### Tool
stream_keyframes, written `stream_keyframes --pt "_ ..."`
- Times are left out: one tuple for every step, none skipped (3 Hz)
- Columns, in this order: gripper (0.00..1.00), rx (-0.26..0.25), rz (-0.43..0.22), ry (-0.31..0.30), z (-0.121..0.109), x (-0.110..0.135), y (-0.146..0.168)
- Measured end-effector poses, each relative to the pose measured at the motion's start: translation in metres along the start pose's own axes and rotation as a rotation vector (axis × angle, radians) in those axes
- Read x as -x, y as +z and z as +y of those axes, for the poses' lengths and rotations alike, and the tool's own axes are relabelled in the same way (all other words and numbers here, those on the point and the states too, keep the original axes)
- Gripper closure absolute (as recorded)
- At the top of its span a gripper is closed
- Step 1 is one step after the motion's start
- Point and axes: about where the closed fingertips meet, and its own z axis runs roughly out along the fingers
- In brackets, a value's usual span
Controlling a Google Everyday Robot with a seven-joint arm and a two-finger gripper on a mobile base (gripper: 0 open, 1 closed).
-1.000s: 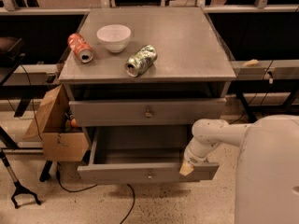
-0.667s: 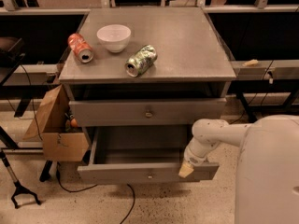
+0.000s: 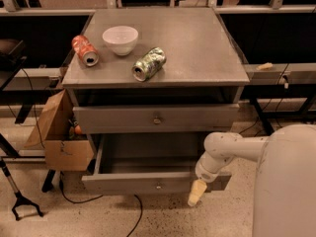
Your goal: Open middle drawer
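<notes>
The grey cabinet [image 3: 158, 78] has a closed upper drawer [image 3: 118, 118] with a small round knob. Below it the middle drawer [image 3: 123, 182] stands pulled out, its inside showing and its flat front bearing a small centre knob [image 3: 159, 185]. My gripper [image 3: 197, 193], on the white arm [image 3: 232, 149], hangs at the right part of that drawer's front, its cream tip pointing down just below the front's lower edge. The lowest drawer is hidden under the open one.
On the cabinet top lie a red can [image 3: 85, 50], a white bowl [image 3: 120, 39] and a green can [image 3: 148, 63]. An open cardboard box [image 3: 57, 137] stands at the cabinet's left. A black stand [image 3: 19, 201] and a cable [image 3: 136, 216] are on the floor.
</notes>
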Motion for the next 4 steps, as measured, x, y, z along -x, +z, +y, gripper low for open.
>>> stream_keyframes --pt "0.18 0.012 0.001 -0.005 0.0161 -0.0119 0.0023" --pt "0.41 0.012 0.001 -0.005 0.0152 -0.0107 0.0000" --pt "0.64 0.018 0.001 -0.007 0.0153 -0.0098 -0.0009" --pt "0.88 0.018 0.001 -0.007 0.0138 -0.0098 -0.0014"
